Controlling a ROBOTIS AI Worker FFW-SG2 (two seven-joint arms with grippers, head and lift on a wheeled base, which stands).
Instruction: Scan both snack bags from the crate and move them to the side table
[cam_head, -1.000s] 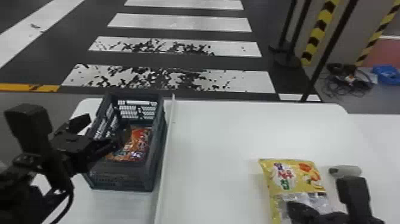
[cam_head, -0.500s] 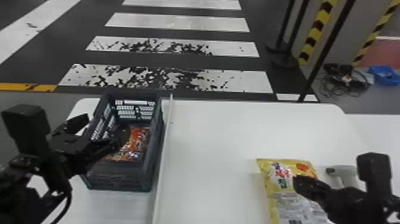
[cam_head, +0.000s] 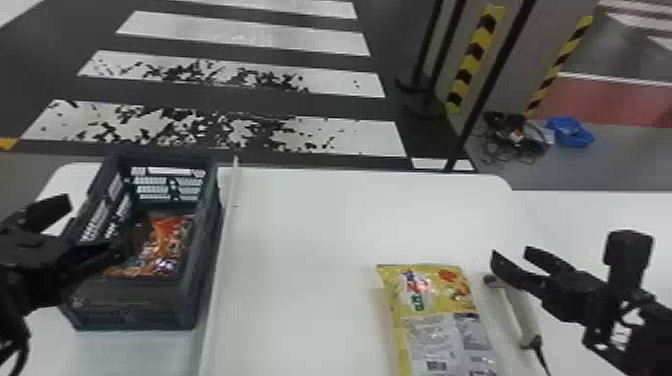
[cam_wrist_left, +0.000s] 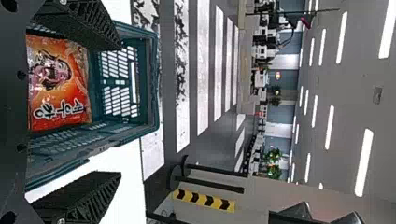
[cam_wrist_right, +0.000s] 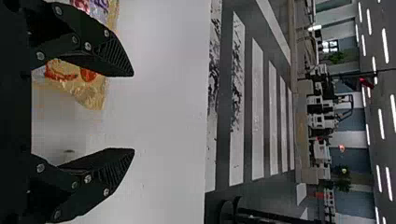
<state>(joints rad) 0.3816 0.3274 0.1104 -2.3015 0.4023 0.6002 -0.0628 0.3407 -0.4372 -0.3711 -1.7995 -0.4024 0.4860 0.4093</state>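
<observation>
My left gripper (cam_head: 95, 225) is open at the left side of the dark crate (cam_head: 130, 310), one finger over its interior. An orange-red snack bag (cam_head: 170, 240) lies in the crate; the left wrist view shows this bag (cam_wrist_left: 58, 88) beside the open left gripper (cam_wrist_left: 119, 111). On the white table, the yellow snack bag (cam_head: 425, 300) lies flat. To its right, my right gripper (cam_head: 512, 254) stands open above the far end of a pale handheld scanner (cam_head: 520, 310). Between the open right gripper (cam_wrist_right: 133, 112) there is nothing; the yellow bag (cam_wrist_right: 91, 88) is partly behind one finger.
A thin white divider (cam_head: 220, 265) runs beside the crate along the table (cam_head: 310, 225). Another white surface (cam_head: 600, 220) adjoins at the right. Beyond the table's far edge stand dark poles (cam_head: 487, 85) on the floor.
The head view has swung to the right. My right gripper has moved forward and right, off the yellow bag to beside it. The left gripper stays by the crate.
</observation>
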